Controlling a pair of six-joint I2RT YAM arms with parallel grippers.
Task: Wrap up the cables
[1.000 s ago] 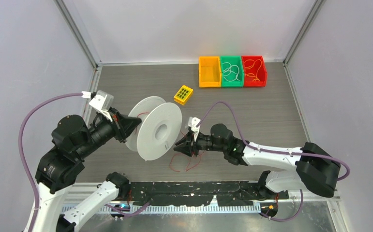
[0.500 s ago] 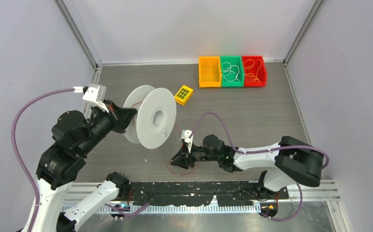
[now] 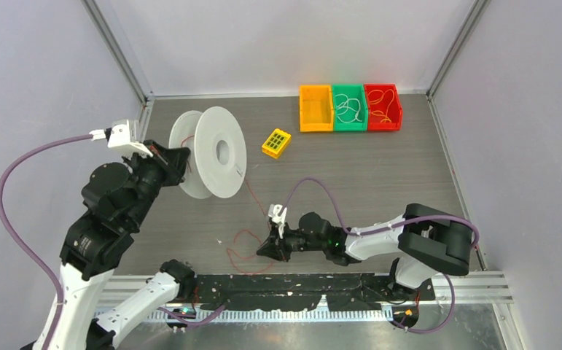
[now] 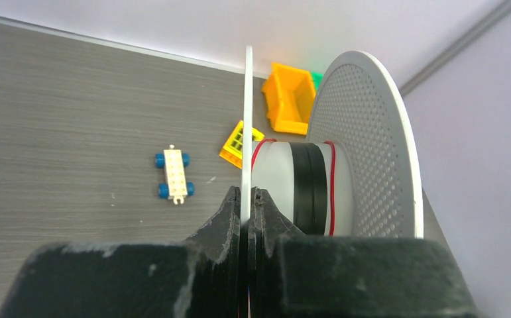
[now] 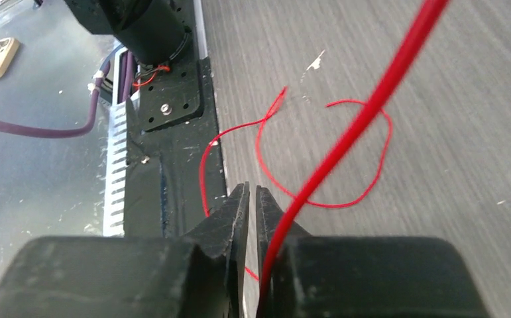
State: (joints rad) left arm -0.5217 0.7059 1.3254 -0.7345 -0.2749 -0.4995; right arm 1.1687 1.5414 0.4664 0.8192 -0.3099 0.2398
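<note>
A white spool (image 3: pixel 216 149) is held on edge at the back left. My left gripper (image 3: pixel 179 162) is shut on its thin near flange (image 4: pixel 247 119); the perforated far flange (image 4: pixel 365 146) is to the right. The thin red cable (image 3: pixel 245 237) has a few turns on the hub (image 4: pixel 332 185), runs down to my right gripper (image 3: pixel 262 251) and lies in loose loops on the table. In the right wrist view the jaws (image 5: pixel 252 189) are almost closed, and the cable (image 5: pixel 345 142) runs taut over the right finger into them. A loop (image 5: pixel 319 202) lies beyond.
Orange (image 3: pixel 315 108), green (image 3: pixel 349 107) and red (image 3: pixel 383 106) bins stand at the back right, the last two with thin wires inside. A yellow block (image 3: pixel 276 142) lies near the spool. A small white toy car (image 4: pixel 173 173) is on the table. The black front rail (image 3: pixel 292 281) is just beside my right gripper.
My left arm has carried the spool back and to the left. My right gripper has moved left and toward the near edge along the cable, and the loose loops have shifted left.
</note>
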